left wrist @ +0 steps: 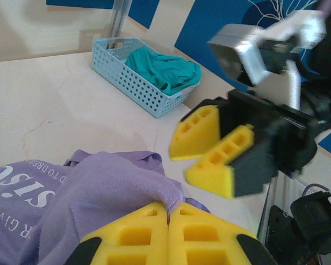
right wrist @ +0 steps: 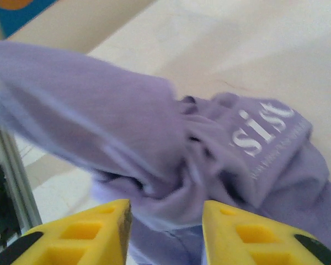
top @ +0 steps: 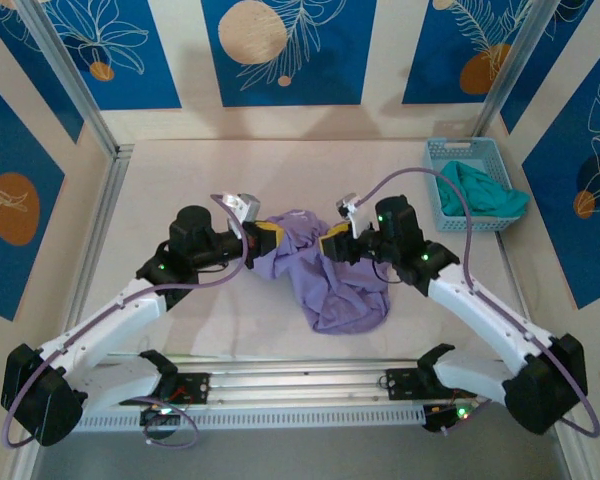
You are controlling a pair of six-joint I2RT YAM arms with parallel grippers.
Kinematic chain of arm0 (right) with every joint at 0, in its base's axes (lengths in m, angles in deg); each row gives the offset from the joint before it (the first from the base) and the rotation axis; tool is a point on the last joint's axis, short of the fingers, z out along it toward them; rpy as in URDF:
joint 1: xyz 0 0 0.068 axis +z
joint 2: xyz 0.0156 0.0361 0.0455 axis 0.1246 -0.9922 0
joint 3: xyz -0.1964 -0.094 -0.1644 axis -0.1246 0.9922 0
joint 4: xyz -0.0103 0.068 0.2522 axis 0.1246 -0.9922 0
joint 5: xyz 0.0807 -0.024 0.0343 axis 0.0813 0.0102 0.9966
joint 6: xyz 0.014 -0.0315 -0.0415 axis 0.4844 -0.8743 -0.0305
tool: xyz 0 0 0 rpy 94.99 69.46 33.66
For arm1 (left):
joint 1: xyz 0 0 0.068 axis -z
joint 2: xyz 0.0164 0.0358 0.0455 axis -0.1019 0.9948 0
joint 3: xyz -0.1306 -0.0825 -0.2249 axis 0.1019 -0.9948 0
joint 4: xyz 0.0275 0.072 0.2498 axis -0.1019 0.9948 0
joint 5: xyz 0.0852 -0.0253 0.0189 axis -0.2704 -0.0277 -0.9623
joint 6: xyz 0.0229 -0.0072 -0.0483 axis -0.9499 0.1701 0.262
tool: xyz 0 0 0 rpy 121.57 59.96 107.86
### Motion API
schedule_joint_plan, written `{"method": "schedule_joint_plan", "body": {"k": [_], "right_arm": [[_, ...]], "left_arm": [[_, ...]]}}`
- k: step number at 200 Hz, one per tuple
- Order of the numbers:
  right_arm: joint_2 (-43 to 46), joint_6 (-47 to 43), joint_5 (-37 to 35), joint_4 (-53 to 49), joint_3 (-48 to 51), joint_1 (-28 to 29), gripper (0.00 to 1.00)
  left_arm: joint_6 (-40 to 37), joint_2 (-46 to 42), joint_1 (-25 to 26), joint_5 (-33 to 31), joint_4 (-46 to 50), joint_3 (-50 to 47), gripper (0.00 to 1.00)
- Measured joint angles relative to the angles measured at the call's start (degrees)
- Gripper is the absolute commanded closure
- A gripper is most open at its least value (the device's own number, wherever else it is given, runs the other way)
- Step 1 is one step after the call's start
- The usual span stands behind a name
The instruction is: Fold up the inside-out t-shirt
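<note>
Viewing from above: the inside-out t-shirt lies bunched at the middle of the table, its bulk trailing toward the near edge. The left gripper and right gripper flank its far end, equally near. Left wrist: fingers pressed together on a lavender fold. Right wrist: fingers parted, cloth bunched between and just ahead, not clamped.

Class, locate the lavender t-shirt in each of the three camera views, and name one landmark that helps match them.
Top external: the t-shirt lies crumpled mid-table, between the two arms.
Left wrist: t-shirt at lower left, pinched in the left gripper.
Right wrist: t-shirt across the middle, above the open right gripper.
Shared landmark: the right gripper's yellow fingers, in all three views.
</note>
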Motion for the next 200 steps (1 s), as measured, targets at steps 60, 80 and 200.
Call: {"method": "schedule_joint_plan", "body": {"k": [60, 80, 200], "right_arm": [[-5.0, -6.6, -0.1, 5.9, 0.0, 5.0, 0.55], [-8.8, -7.4, -0.1, 6.6, -0.8, 5.0, 0.64], [-4.7, 13.1, 21.5, 18.8, 1.0, -4.0, 1.00]], "left_arm": [[0.0, 0.0, 0.0, 0.8, 0.0, 0.0, 1.00], [0.0, 0.0, 0.0, 1.0, 0.0, 0.0, 1.00], [-2.0, 1.6, -0.1, -21.0, 10.7, 1.3, 0.75]]}}
